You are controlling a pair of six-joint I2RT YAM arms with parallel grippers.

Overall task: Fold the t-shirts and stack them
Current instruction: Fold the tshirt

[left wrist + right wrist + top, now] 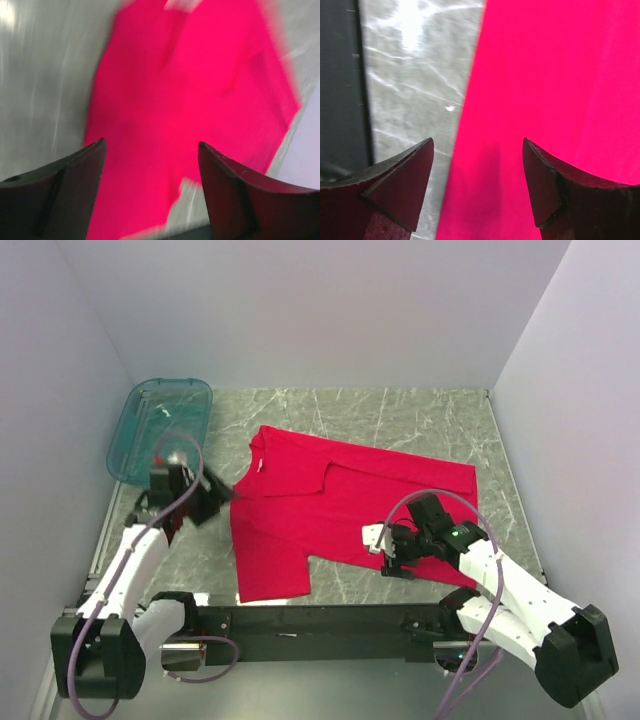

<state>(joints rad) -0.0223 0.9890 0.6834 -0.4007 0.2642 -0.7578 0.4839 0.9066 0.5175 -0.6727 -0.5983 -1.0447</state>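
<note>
Red t-shirt [340, 510] lies mostly flat on the grey marble table [420, 415], centre of the top view, neck toward upper left, one flap folded over w/ a crease near the middle. Left gripper [218, 502] sits just beside the shirt's left edge, mid-left of the frame, fingers pointing at the fabric. Right gripper [385, 550] is over the shirt's lower edge, lower centre-right. In the right wrist view the right gripper [478, 141] is spread wide, nothing between the fingers: left finger over bare table, right finger over red cloth, shirt edge running up between them. Left wrist view: left gripper [151, 144] also spread wide, nothing held, shirt filling centre and right of the frame below it. Left arm is bent, elbow low at lower left, forearm rising toward the shirt. Right arm reaches in from lower right, wrist angled down-left. Left wrist frame is motion-blurred, so shirt detail is hard to read. Left gripper doesn't touch cloth; can't tell if the right one does. Teal tub [160, 425] at upper left, apart from the shirt, its near end hidden by the left wrist.
</note>
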